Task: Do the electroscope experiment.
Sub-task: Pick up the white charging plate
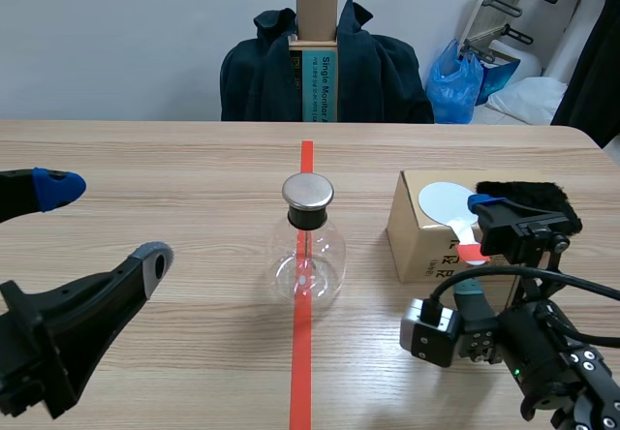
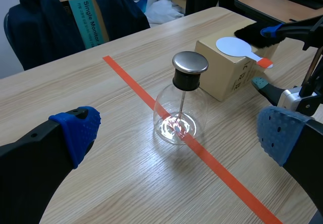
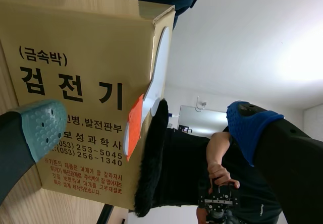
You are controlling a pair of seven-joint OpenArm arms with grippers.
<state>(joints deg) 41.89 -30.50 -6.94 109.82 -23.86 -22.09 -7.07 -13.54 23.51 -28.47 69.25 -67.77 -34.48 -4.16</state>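
Flask contents lost in glare, perhaps foil, box lower corner hidden behind right arm
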